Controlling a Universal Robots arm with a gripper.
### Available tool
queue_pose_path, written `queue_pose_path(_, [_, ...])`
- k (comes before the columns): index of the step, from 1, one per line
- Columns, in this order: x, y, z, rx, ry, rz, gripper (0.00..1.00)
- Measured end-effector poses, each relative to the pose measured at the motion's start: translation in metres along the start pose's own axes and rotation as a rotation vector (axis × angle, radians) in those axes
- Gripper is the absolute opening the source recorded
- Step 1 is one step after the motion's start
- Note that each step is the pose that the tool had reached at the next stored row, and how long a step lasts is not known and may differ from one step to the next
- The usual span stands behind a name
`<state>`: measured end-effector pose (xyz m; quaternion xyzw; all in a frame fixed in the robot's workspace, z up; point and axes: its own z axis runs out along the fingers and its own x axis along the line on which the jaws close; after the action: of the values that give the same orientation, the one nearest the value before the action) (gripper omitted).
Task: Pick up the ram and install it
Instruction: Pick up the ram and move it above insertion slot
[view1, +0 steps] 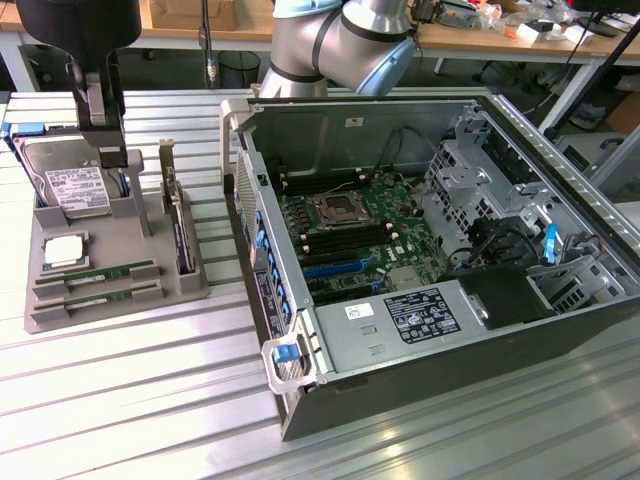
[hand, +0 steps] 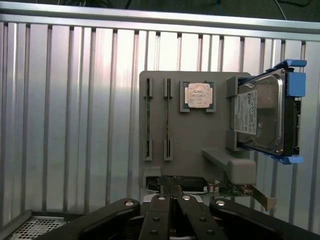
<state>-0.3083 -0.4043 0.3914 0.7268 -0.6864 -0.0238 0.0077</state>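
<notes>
Pincer (hand: 171, 197) is clenched with nothing in it, hanging over the tray (view1: 115, 305) just above the upright card (hand: 175, 183). The 2 ram sticks (view1: 95, 272) stand on edge in side-by-side grooves of the tray, apart from the pincer, with the processor (view1: 62, 250) beside them and the drive (view1: 70, 185) standing at the tray's far end.

Risks, as I judge them:
- Fingers this tightly closed would land on top of a stick instead of straddling it, pressing it into its groove.
- The grooves sit near each other, so a wide finger may nudge the second stick.
- The card and drive stand taller than the ram, so a low sideways sweep could clip either.

Room above the tray looks free. The case (view1: 400, 100) wall rises between the tray and the board slots (view1: 318, 182), so a low carry could strike its rim. Cables crowd the case's far side.
</notes>
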Motion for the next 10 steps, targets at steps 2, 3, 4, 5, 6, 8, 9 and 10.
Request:
queue_pose_path(2, [0.0000, 0.0000, 0.0000, -0.0003, 0.0005, -0.012, 0.11])
queue_pose_path(3, [0.0000, 0.0000, 0.0000, -0.0006, 0.0010, -0.024, 0.11])
queue_pose_path(4, [0.0000, 0.0000, 0.0000, -0.0009, 0.0015, -0.034, 0.11])
queue_pose_path(5, [0.0000, 0.0000, 0.0000, -0.0011, 0.0020, -0.045, 0.11])
queue_pose_path(6, [0.0000, 0.0000, 0.0000, -0.0013, 0.0024, -0.054, 0.11])
queue_pose_path(8, [0.0000, 0.0000, 0.0000, -0.0016, 0.0030, -0.067, 0.11])
queue_pose_path(9, [0.0000, 0.0000, 0.0000, -0.0017, 0.0030, -0.067, 0.11])
queue_pose_path(10, [0.0000, 0.0000, 0.0001, -0.0016, 0.0029, -0.067, 0.11])
